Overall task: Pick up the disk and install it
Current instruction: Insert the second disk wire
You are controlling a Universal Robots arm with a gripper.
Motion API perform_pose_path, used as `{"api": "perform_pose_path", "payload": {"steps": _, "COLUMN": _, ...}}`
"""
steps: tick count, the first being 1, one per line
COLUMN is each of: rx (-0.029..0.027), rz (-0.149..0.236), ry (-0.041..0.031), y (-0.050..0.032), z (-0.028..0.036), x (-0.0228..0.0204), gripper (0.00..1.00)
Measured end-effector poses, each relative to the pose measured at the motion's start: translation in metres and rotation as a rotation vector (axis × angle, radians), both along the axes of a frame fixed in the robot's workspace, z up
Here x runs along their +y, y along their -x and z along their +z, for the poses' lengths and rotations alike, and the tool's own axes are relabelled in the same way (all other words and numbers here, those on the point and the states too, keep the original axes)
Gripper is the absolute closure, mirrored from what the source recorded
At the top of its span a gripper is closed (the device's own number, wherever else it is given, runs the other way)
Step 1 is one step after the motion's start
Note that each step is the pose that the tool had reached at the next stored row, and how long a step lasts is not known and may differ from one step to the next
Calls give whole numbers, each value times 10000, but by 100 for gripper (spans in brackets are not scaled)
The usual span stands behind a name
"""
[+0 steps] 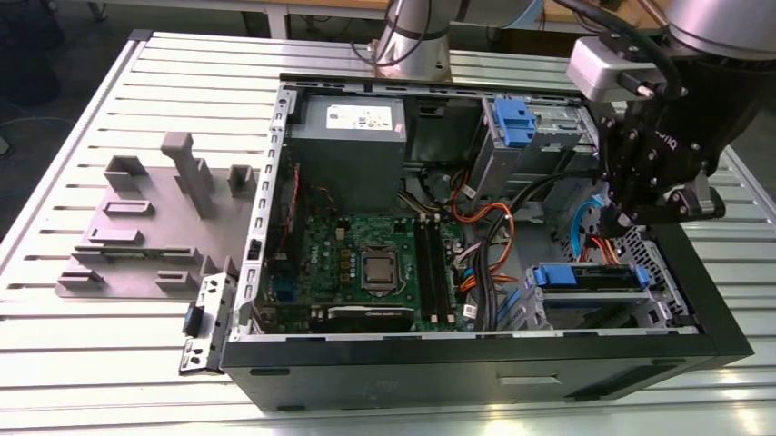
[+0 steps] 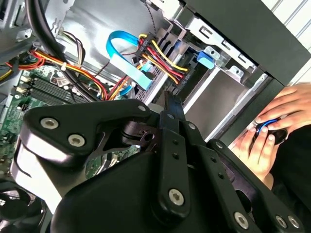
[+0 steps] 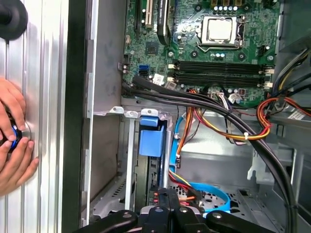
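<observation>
Hovering tool (image 1: 642, 213) above the case's (image 1: 485, 363) drive bay.

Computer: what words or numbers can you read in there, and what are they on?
"DELL" can be read on the green motherboard.
Power supply label, exterior view: print too small to read.
Board sticker, first wrist view: too small to read.
Cable tag, first wrist view: too blurred to read.
</observation>
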State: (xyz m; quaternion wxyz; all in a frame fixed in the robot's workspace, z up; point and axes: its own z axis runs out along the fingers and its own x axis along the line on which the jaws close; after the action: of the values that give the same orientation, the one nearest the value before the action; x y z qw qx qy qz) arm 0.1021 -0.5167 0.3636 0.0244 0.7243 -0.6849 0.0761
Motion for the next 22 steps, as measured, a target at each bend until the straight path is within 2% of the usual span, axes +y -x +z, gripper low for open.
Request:
{"api": "perform_pose_path", "payload": {"steps": 4, "rx": 0, "rz": 0, "ry": 2, "y": 0, "z": 46, "x": 32, "gripper": 89}}
{"api": "perform_pose_path", "payload": {"steps": 11, "rx": 0, "rz": 0, "ry": 4, "y": 0, "z": 111, "x": 121, "gripper": 89}}
{"api": "perform_pose_path", "payload": {"steps": 16, "rx": 10, "rz": 30, "ry": 6, "y": -1, "z": 116, "x": 204, "gripper": 89}}
{"api": "perform_pose_path", "payload": {"steps": 19, "rx": 51, "rz": 29, "ry": 19, "y": 0, "z": 114, "x": 217, "gripper": 89}}
{"api": "perform_pose_path", "payload": {"steps": 22, "rx": 63, "rz": 29, "ry": 87, "y": -1, "z": 115, "x": 218, "gripper": 89}}
